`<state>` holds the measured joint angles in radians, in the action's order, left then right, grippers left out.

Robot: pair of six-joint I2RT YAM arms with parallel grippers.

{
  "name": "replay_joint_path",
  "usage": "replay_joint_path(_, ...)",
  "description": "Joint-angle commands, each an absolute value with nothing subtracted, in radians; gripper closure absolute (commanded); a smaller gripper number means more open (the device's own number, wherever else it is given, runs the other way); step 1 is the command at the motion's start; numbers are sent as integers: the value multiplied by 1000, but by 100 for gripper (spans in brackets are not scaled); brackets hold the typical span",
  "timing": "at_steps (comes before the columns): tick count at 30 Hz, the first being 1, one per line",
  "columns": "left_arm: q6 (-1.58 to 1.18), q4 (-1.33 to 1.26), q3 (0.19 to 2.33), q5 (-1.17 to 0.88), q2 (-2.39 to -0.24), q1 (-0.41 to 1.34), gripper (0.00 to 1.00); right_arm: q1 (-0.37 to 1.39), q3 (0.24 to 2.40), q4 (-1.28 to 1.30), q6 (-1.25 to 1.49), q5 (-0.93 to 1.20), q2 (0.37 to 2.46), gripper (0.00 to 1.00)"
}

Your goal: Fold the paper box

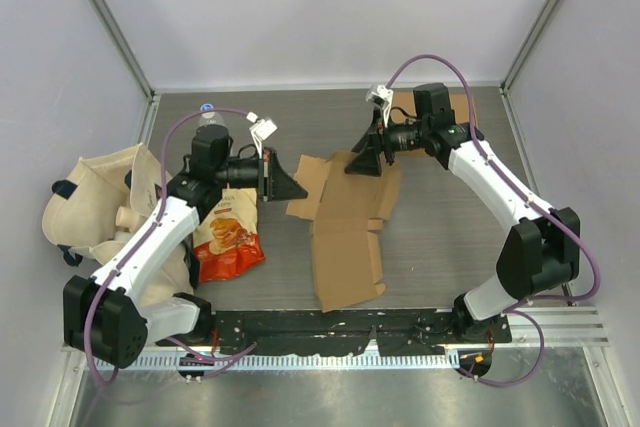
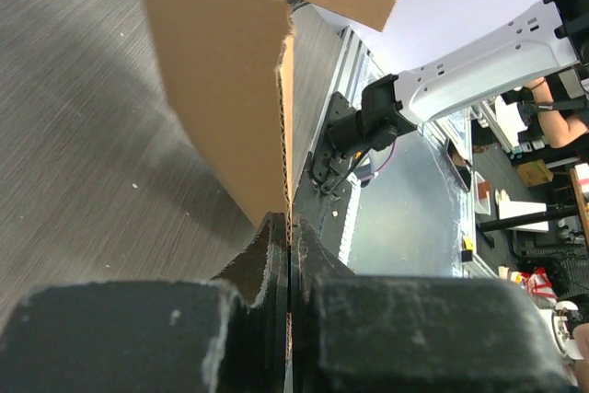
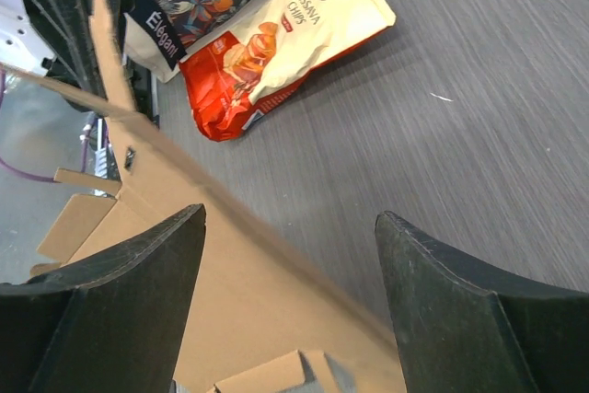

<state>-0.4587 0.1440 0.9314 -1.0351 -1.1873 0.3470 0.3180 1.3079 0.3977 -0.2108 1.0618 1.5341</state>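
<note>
The paper box is a flat brown cardboard blank held up over mid-table, its far end lifted. My left gripper is shut on the blank's left flap. In the left wrist view that flap stands edge-on, pinched between the fingertips of my left gripper. My right gripper hovers open over the blank's far edge. In the right wrist view its fingers stand wide apart, and a raised edge of the cardboard runs between them without touching either.
A red and cream chips bag lies left of the box, also in the right wrist view as chips bag. A beige tote bag sits at far left. A plastic bottle stands at back left, and another cardboard piece at back right.
</note>
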Motion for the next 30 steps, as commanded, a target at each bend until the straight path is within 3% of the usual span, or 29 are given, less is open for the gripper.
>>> replay_joint_path(1,-391,193,985,-1060,-1164,351,100,322,1344,350,-239,974,1499,19)
replay_joint_path(5,-380,207,985,-1049,-1170,353,100,316,1394,426,-278,951,1514,18)
replay_joint_path(8,-374,219,999,-1043,-1186,353,100,328,1422,563,-348,1050,1543,23)
replay_joint_path(13,-425,175,1002,-1020,-1204,353,100,376,1257,307,-194,1003,1459,45)
replay_joint_path(17,-442,169,997,-1016,-1212,362,100,370,1213,192,-134,1025,1460,52)
replay_joint_path(19,-436,187,1000,-950,-1203,361,100,370,1212,164,-108,1016,1466,65)
replay_joint_path(20,-431,224,1011,-887,-1194,362,96,370,1209,160,-103,991,1465,71)
replay_joint_path(21,-428,320,1025,-668,-1187,362,89,370,1209,161,-98,951,1462,85)
replay_joint_path(22,-433,375,1049,-555,-1183,362,71,368,1212,164,-92,934,1460,91)
replay_joint_path(24,-462,502,1071,-276,-1170,362,49,368,1219,187,-78,908,1445,99)
replay_joint_path(25,-462,511,1072,-252,-1161,362,42,368,1218,189,-69,891,1439,99)
replay_joint_path(27,-478,441,1054,-264,-1114,362,41,368,1207,187,-48,876,1419,99)
replay_joint_path(30,-562,346,1060,-343,-1066,362,47,370,1181,160,-23,844,1396,99)
